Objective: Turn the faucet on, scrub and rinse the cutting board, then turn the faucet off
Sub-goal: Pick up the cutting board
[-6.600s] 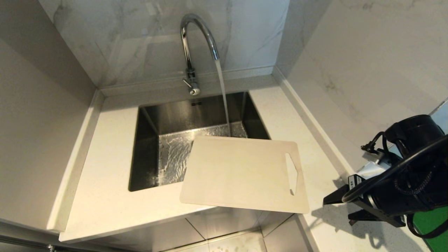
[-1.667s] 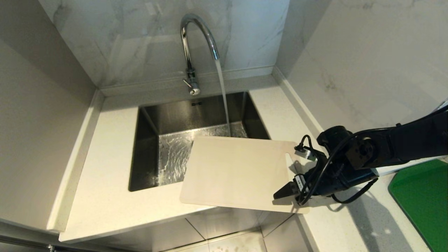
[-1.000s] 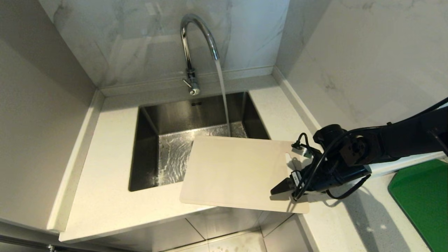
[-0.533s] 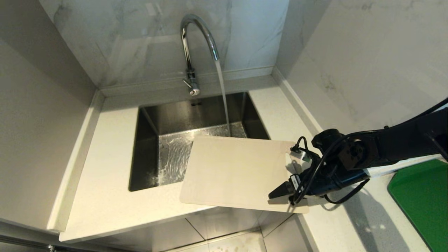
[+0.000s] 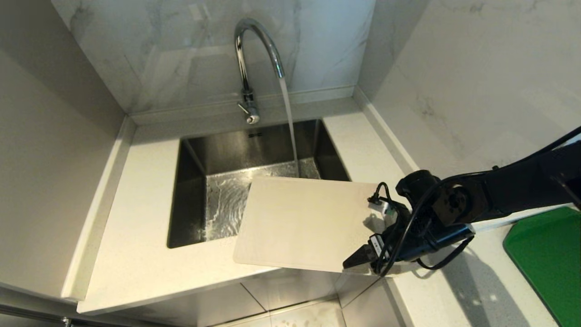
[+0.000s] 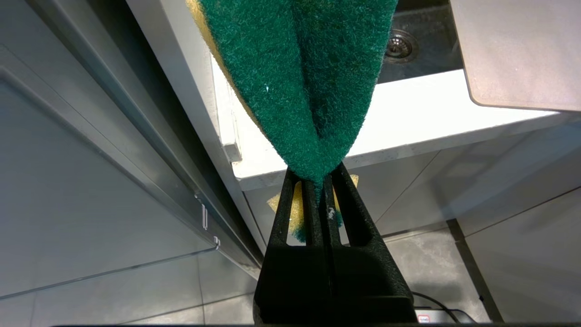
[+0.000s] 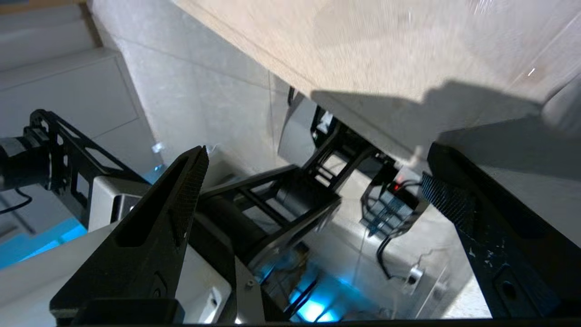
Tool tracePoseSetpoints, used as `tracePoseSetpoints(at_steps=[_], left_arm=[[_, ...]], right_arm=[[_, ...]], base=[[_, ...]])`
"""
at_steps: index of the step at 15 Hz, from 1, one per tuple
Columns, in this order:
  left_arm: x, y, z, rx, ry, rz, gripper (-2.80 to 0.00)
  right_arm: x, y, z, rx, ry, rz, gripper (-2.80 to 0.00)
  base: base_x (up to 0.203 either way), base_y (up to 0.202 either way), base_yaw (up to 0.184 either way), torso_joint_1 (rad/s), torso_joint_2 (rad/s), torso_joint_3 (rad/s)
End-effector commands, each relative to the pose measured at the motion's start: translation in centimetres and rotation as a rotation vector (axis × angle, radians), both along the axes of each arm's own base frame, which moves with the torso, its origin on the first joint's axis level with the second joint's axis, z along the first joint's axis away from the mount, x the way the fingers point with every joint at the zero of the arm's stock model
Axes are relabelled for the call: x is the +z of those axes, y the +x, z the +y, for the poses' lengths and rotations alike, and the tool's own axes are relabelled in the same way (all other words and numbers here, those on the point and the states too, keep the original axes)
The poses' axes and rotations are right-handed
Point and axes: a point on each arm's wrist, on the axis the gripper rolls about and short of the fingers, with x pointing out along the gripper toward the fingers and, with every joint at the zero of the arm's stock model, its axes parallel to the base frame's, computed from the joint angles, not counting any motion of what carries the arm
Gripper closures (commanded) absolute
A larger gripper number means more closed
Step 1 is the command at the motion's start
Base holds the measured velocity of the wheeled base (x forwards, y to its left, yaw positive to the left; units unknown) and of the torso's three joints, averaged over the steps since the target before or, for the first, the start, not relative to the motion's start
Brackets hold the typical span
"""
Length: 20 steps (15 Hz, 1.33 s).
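Your right gripper [image 5: 358, 263] stands wide open at the cutting board's [image 5: 299, 222] near handle corner; the board overhangs the sink [image 5: 195, 154]. Your left gripper [image 6: 320, 190] pinches a green sponge [image 6: 295, 77]. Faucet [image 5: 254, 59] runs.

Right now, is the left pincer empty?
No: in the left wrist view the left pincer is shut on a folded green-and-yellow sponge, held above counter level.

No readable text, brand, number or sign anywhere. Small white label [image 5: 376, 240] on arm just behind right claw [image 5: 356, 262]: print too small to read. Small dark marking [image 5: 255, 134] on sink back wall: illegible.
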Motion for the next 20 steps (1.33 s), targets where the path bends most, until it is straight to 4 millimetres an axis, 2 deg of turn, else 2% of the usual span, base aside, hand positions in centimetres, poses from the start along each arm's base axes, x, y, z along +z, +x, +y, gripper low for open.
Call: tracePoseSetpoints(at_steps=[1,3,5,8,13,20], left_arm=[[0.0,0.0,0.0,0.000,0.000,0.003,0.00],[0.0,0.0,0.0,0.000,0.000,0.002,0.00],[0.0,0.0,0.0,0.000,0.000,0.000,0.00],[0.0,0.0,0.0,0.000,0.000,0.000,0.00],[0.0,0.0,0.0,0.000,0.000,0.002,0.00],[0.0,0.0,0.0,0.000,0.000,0.000,0.00]], right_arm=[[1.8,-0.1,-0.2,-0.002,0.015,-0.062,-2.80],[3.0,0.3,-1.0,-0.030,0.021,-0.102,-2.80],[3.3,0.8,-1.8,-0.054,0.022,-0.118,-2.80],[2.0,1.8,-2.9,-0.085,0.013,-0.093,-2.80],[0.2,2.7,-3.1,-0.081,0.005,-0.061,-2.80],[-1.1,2.4,-3.0,-0.050,0.012,-0.028,-2.80]], base=[[0.000,0.000,0.000,0.000,0.00,0.000],[0.000,0.000,0.000,0.000,0.00,0.000],[0.000,0.000,0.000,0.000,0.00,0.000],[0.000,0.000,0.000,0.000,0.00,0.000],[0.000,0.000,0.000,0.000,0.00,0.000],[0.000,0.000,0.000,0.000,0.00,0.000]])
